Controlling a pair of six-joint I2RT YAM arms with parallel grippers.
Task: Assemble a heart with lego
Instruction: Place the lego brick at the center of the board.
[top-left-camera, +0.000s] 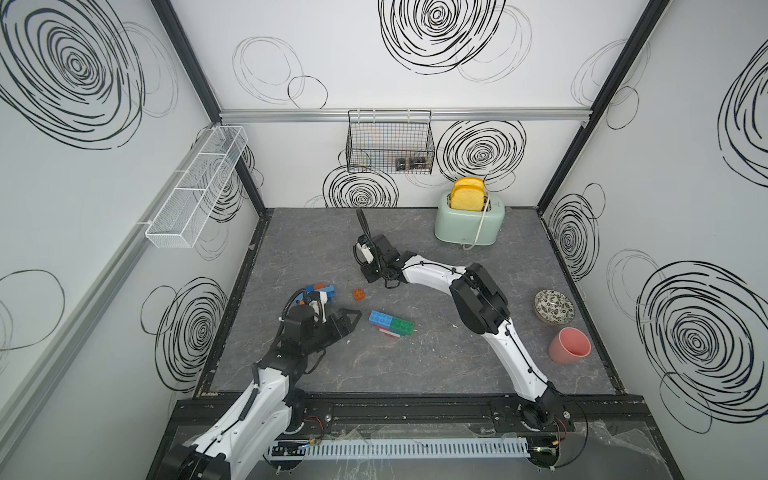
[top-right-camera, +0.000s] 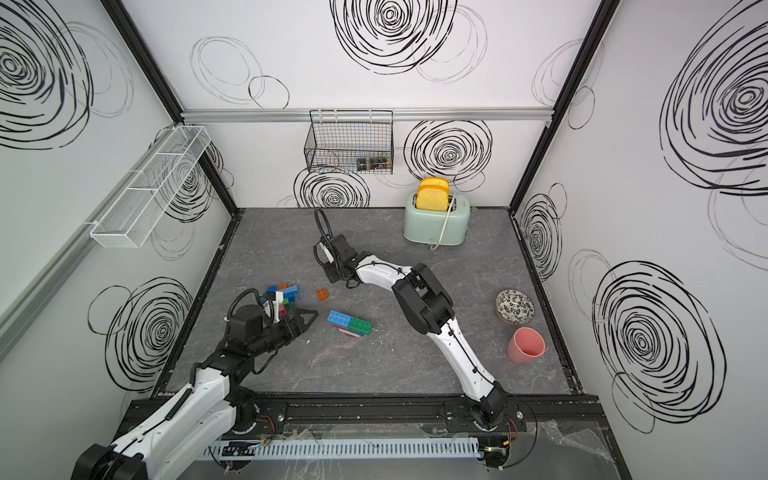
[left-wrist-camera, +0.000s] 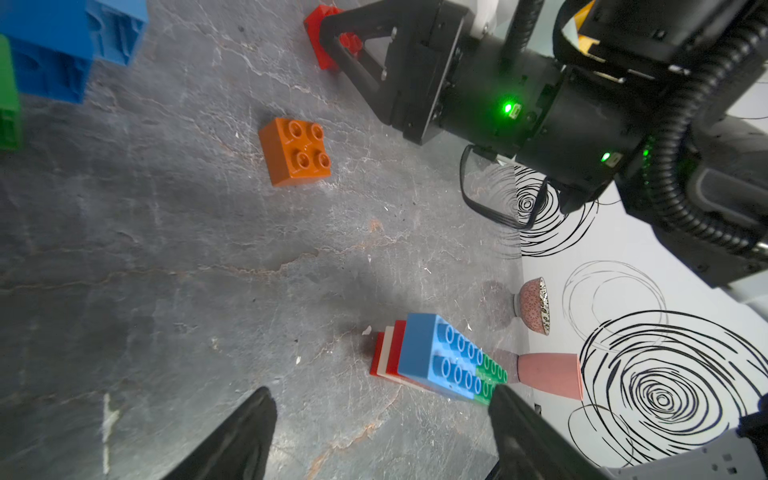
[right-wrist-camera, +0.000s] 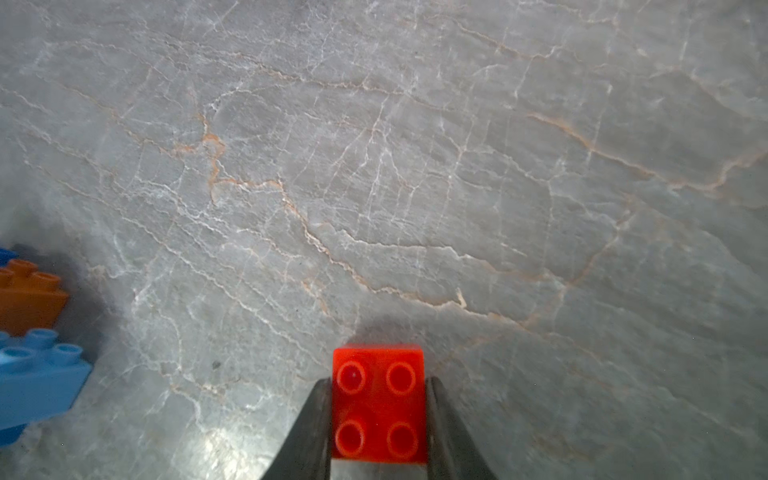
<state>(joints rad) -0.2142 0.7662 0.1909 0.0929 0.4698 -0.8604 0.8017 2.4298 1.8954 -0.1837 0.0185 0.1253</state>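
My right gripper (right-wrist-camera: 379, 386) is shut on a red two-by-two brick (right-wrist-camera: 379, 405), which rests on or just above the grey table (right-wrist-camera: 415, 166). In the left wrist view the same red brick (left-wrist-camera: 328, 41) sits between that gripper's black fingers. The partial build (top-left-camera: 391, 324), a blue and a green brick on red and white layers, lies mid-table. My left gripper (left-wrist-camera: 380, 399) stands open just left of it, holding nothing. An orange two-by-two brick (top-left-camera: 359, 294) lies loose between the two grippers. A heap of blue, orange and green bricks (top-left-camera: 322, 291) sits beside the left wrist.
A mint toaster with bread (top-left-camera: 469, 220) stands at the back right. A patterned bowl (top-left-camera: 554, 306) and a pink cup are at the right edge. A black wire basket (top-left-camera: 390, 141) and a white mesh shelf (top-left-camera: 195, 187) hang on the walls.
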